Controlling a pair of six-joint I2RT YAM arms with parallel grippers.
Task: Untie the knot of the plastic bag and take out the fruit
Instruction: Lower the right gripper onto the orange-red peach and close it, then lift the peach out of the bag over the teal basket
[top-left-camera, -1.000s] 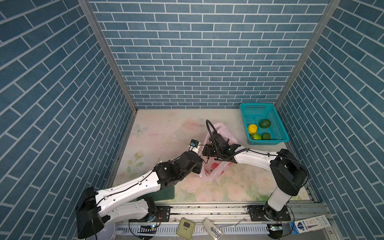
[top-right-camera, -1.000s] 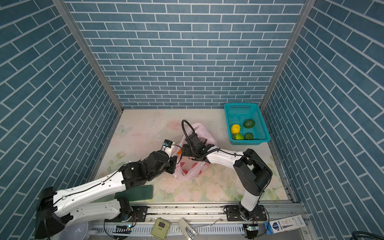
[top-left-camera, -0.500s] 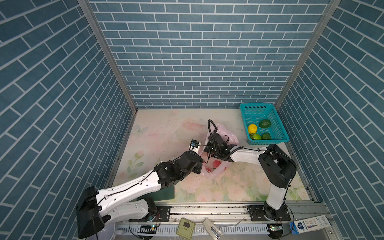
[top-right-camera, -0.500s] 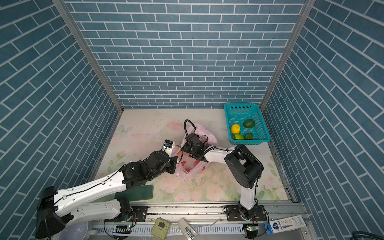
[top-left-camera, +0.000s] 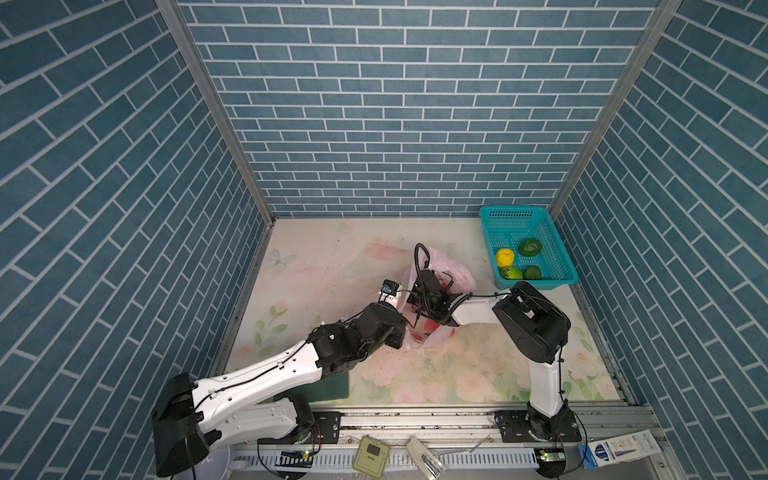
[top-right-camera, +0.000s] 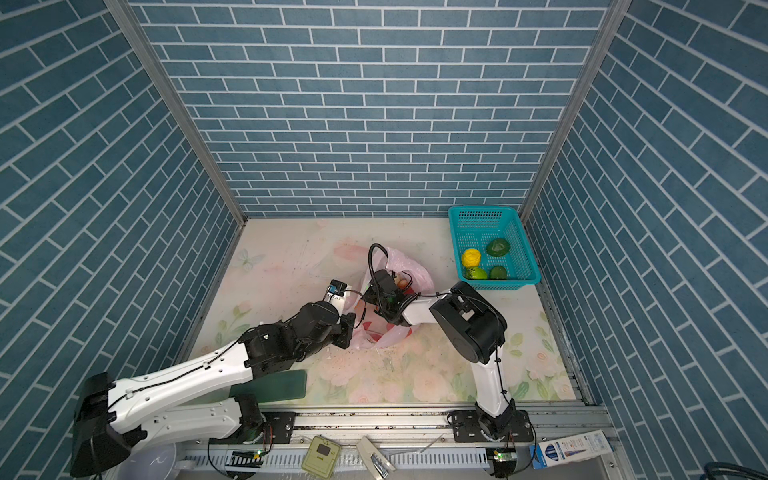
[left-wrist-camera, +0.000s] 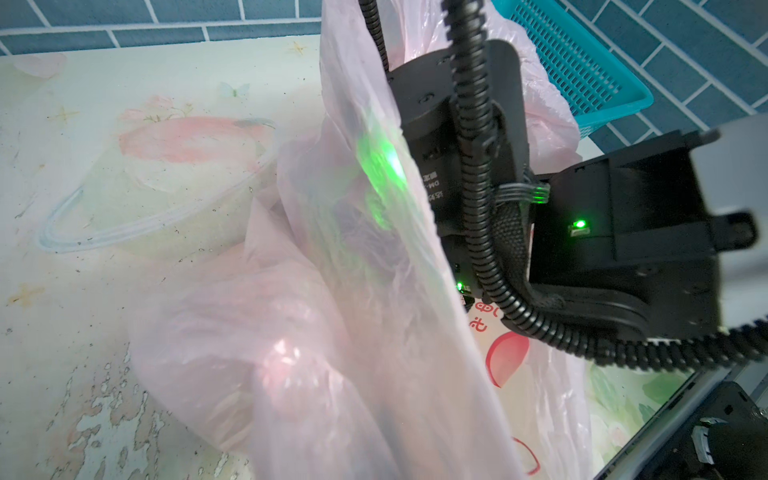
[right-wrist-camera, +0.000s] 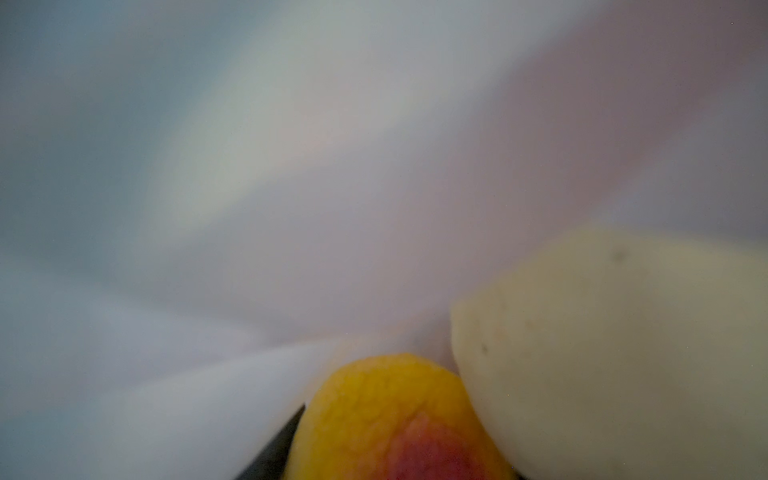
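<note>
Floral counter (top-left-camera: 324, 266), blue-brick walls. The pink bag (top-left-camera: 457, 274) sits mid-counter, with the left hand (top-left-camera: 398, 332) pinched shut on its edge. The right hand (top-left-camera: 430, 286) is buried inside. Only its wrist view shows a yellow fruit (right-wrist-camera: 386, 415) beside a pale fruit (right-wrist-camera: 602, 353); I can't tell its grip.

Top views: moderately bright, even, diffuse overhead light. Only faint, soft shadows lie on the pale floral desk (top-left-camera: 457, 374) beneath the arms. Focus is sharp throughout. The blue brick-pattern walls (top-left-camera: 374, 104) splay toward the edges, showing wide-angle distortion.

Left wrist view: the thin translucent pink plastic bag (left-wrist-camera: 332, 332) is close to the lens and soft. A small green indicator lamp (left-wrist-camera: 579, 225) throws a green smear across the film, with a pinkish glare patch beyond it.

Right wrist view: dim and almost wholly out of focus, veiled by film. Only a yellow-orange round fruit (right-wrist-camera: 386, 415) and a whitish round fruit (right-wrist-camera: 602, 353), just beside the dark right fingers (right-wrist-camera: 278, 453), are partly resolved.
</note>
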